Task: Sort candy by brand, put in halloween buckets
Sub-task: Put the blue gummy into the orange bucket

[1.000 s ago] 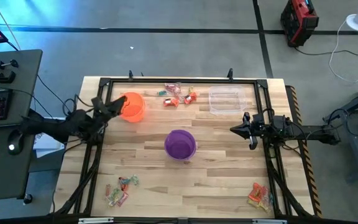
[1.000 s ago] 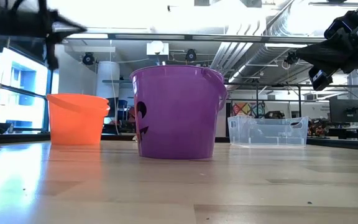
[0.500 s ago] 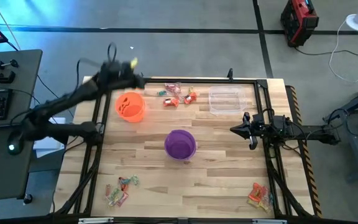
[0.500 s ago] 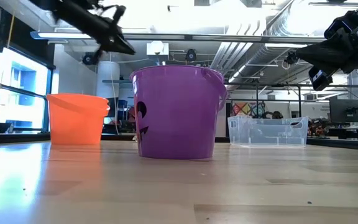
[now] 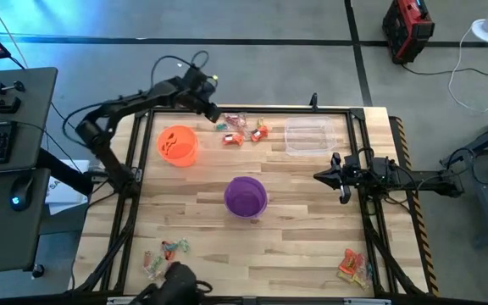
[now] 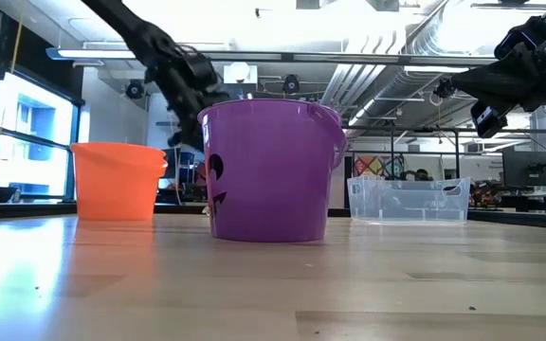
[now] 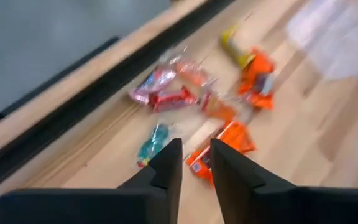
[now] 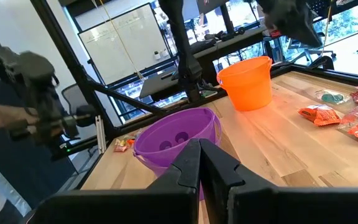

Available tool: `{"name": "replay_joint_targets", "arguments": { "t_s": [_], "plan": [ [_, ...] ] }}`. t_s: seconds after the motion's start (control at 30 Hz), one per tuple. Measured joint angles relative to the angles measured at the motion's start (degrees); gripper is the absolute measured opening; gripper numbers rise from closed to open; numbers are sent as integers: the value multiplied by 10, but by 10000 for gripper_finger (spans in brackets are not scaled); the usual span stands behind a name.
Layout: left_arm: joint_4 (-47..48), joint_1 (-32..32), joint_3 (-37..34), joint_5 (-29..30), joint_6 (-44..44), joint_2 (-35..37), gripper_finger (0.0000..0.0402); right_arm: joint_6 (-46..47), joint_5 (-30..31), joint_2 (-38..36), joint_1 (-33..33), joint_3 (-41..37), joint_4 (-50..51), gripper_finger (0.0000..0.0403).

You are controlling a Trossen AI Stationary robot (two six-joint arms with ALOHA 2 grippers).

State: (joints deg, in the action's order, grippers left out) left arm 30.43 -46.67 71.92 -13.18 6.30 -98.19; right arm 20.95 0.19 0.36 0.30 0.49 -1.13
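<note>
The left pincer (image 5: 213, 113), fingers slightly parted and empty, hangs just beside the far candy cluster (image 5: 242, 129) near the bench (image 5: 312, 229) back edge, the orange bucket (image 5: 178, 145) beside it, the purple bucket (image 5: 246, 196) mid-bench, while the right pincer (image 5: 322, 177), pressed together, waits over open wood.

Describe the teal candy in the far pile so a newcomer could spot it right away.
Start at the orange bucket near the table's far left edge, then look toward the clear tub; between them lies a loose pile of candy. The teal candy sits at that pile's end nearest the orange bucket, just below the left gripper. It is the only blue-green wrapper among red, orange and pink ones.
</note>
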Motion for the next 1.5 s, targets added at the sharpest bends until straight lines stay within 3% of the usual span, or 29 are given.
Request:
{"name": "replay_joint_targets", "arguments": {
  "t_s": [0.4, 0.97, 1.1, 1.27, 1.5],
  "plan": [
    [-29, 26, 0, 80, -55, -101, 157, 0, 0, 0, 0, 0, 0, 0],
    [-69, 31, 1, 112, -40, -169, 161, 0, 0, 0, 0, 0, 0, 0],
    [-60, 30, 6, 112, -50, -168, 129, 0, 0, 0, 0, 0, 0, 0],
    [-31, 30, 30, 109, -73, -168, 19, 0, 0, 0, 0, 0, 0, 0],
    [3, 27, 83, 99, -72, -108, 5, 0, 0, 0, 0, 0, 0, 0]
  ]
}}
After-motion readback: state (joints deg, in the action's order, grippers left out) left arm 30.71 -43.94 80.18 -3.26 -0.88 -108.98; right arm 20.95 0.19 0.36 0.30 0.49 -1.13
